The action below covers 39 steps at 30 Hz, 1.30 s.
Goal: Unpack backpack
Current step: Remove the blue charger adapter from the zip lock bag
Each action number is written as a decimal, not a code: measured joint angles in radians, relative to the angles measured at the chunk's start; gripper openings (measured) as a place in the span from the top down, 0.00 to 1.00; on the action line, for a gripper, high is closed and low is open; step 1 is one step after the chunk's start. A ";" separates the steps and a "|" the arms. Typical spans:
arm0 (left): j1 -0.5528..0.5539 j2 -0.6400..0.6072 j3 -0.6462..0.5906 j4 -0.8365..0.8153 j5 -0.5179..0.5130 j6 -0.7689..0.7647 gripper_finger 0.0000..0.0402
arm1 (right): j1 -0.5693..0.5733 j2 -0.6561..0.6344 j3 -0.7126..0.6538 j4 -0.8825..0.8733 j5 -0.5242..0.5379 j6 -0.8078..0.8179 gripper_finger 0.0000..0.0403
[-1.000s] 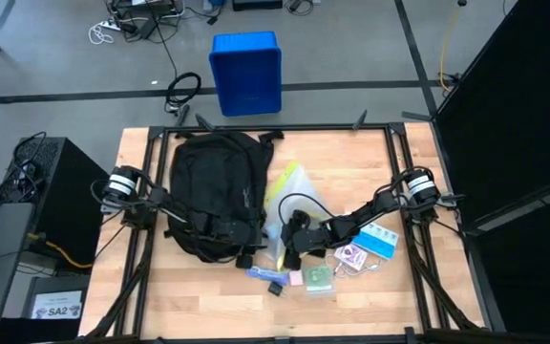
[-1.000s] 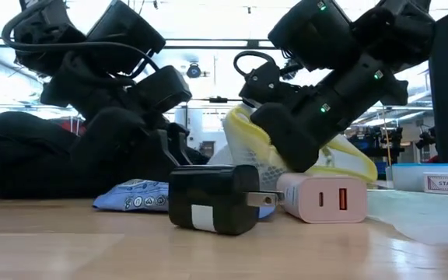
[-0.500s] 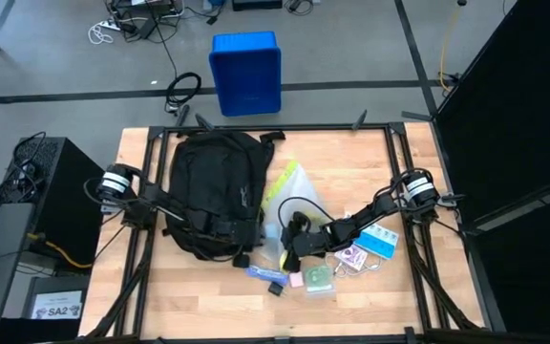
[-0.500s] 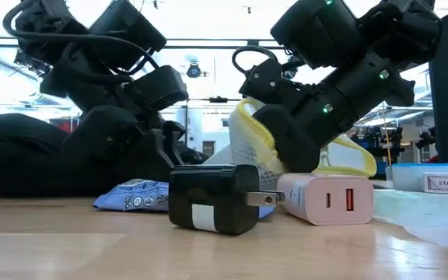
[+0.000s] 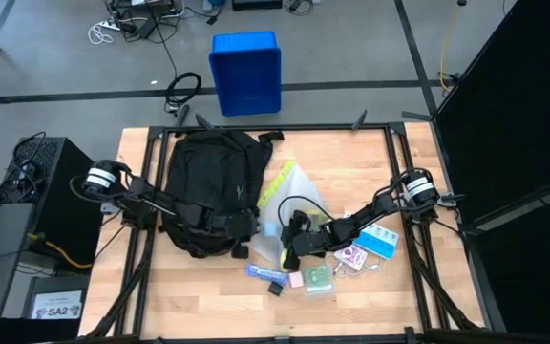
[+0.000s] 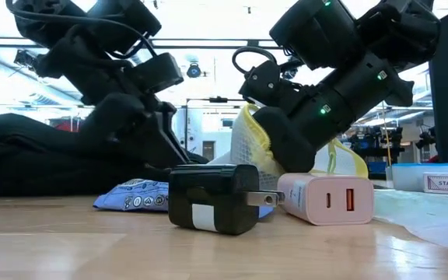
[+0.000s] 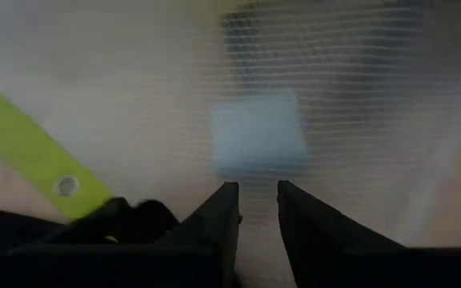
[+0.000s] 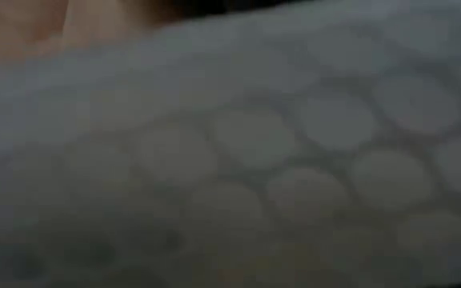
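Observation:
The black backpack (image 5: 208, 186) lies on the table's left half. Right of it, a translucent mesh pouch (image 5: 285, 196) with yellow-green trim (image 7: 30, 156) rests partly on the table. My left gripper (image 7: 257, 192) reaches from the left across the backpack's near end to the pouch (image 7: 294, 96) and is nearly shut on its mesh. My right gripper (image 5: 290, 248) comes from the right and is pressed against the pouch's near side (image 6: 247, 140). Mesh fills its wrist view and hides the fingers. My left gripper pinches the pouch's mesh wall (image 7: 256, 180) between its two fingers, a little away from the yellow-green trim. It comes slanting down from the table's left. That side of the pouch stands raised in front of the fingers, and the rest lies on the table.
Near the front edge lie a blue packet (image 5: 264, 273), a black charger (image 6: 212, 198), a pink charger (image 6: 325, 198) and a green item (image 5: 318, 277). Cards and a blue box (image 5: 378, 239) lie under the right arm. A blue crate (image 5: 246, 72) stands on the floor beyond the far edge.
My left gripper has risen and drawn back a little toward the table's left edge. The pouch's left side has come with it toward the backpack, spreading the pouch wider. My right arm has kept its place.

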 joint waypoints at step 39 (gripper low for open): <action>0.154 0.216 0.001 0.295 0.327 0.069 0.81 | -0.191 -0.013 0.004 -0.013 -0.241 -0.005 0.32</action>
